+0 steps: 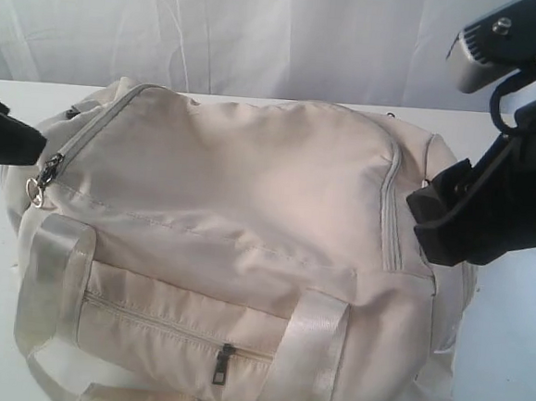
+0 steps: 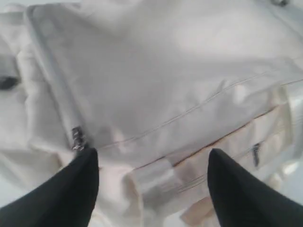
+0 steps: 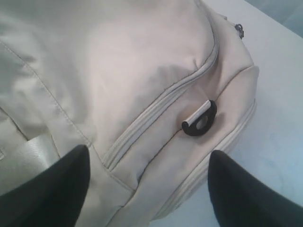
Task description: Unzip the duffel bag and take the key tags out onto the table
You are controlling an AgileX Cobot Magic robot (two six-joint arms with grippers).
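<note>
Left pincer (image 2: 152, 155) and right pincer (image 3: 147, 152) gape wide; zipped duffel bag (image 1: 250, 190) hides its inside.

Exterior: close, angled down on duffel bag (image 1: 249, 208); both wrist views look down close onto same bag.

Duffel bag (image 1: 241, 189) cropped below, contents hidden (left wrist view blurry)

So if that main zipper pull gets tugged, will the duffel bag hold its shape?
Probably not: the duffel bag looks floppy, its top panel creased and sagging. Fabric would likely bunch toward the zipper pull. It may also slide on the smooth table.
</note>
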